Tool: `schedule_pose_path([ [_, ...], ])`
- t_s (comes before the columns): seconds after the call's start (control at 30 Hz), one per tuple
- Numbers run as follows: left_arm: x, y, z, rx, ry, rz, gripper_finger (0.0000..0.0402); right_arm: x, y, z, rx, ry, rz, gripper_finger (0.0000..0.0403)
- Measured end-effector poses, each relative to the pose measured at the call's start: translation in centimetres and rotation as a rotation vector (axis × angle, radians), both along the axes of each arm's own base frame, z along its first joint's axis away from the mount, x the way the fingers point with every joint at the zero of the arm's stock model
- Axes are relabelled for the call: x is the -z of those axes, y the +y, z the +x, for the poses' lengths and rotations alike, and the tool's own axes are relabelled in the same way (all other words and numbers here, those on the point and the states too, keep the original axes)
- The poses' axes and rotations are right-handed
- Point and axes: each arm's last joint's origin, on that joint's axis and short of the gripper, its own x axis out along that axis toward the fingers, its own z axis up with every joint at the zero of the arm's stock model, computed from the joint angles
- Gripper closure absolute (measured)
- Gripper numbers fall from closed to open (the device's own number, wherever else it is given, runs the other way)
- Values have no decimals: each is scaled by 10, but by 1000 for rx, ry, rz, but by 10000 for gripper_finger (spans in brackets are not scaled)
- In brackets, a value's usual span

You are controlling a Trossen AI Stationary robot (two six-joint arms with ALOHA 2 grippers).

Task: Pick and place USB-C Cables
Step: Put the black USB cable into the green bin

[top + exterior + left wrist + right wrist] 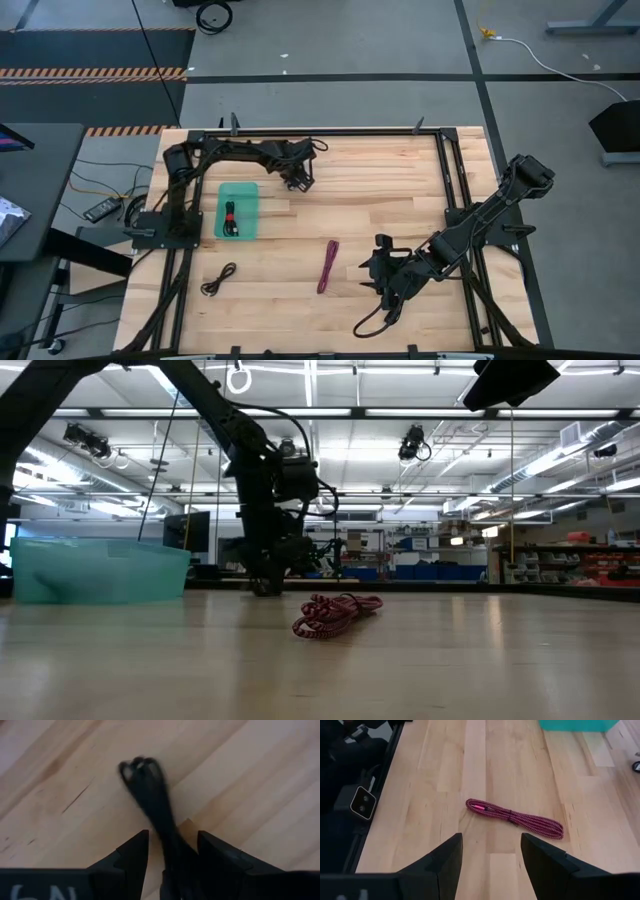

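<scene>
One black USB-C cable [150, 795] we see between our left gripper's open fingers, beside the teal tray [247, 190]; our right gripper [490, 851] gapes empty near the magenta cable [515, 818]

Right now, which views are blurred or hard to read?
Left wrist view: the black cable between the left claw's fingers is smeared. Right wrist view: magenta cable sharp. Low view: ceiling lights glare, the near tabletop is soft.
</scene>
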Motion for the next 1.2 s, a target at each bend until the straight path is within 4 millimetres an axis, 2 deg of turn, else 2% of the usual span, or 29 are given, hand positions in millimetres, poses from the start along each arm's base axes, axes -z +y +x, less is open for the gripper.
schedule_pose_path([
  [0.1,0,0,1,23,0,-6,236,0,0,0,0,1,-1,196],
  [0.17,-2,-1,0,33,-5,-23,257,0,0,0,0,4,-3,196],
  [0.3,-10,-7,-10,59,57,-76,333,0,0,0,0,5,-4,196],
  [0.37,-22,-10,-8,105,56,-98,368,0,0,0,0,5,-5,196],
  [0.53,-72,-20,-8,152,82,-94,368,0,0,0,0,6,-5,196],
  [0.67,-131,-34,-9,168,24,-41,368,0,0,0,0,6,-5,196],
  [0.77,-166,-47,-16,147,-2,-21,368,1,0,-1,4,8,-1,196],
  [0.87,-192,-62,-26,96,1,-16,368,1,0,-1,4,8,-2,196],
  [0.97,-200,-76,-39,18,50,-35,368,1,0,-1,1,8,-6,196],
  [1.2,-200,-93,-56,-167,202,26,368,0,0,0,-47,0,-52,196],
])
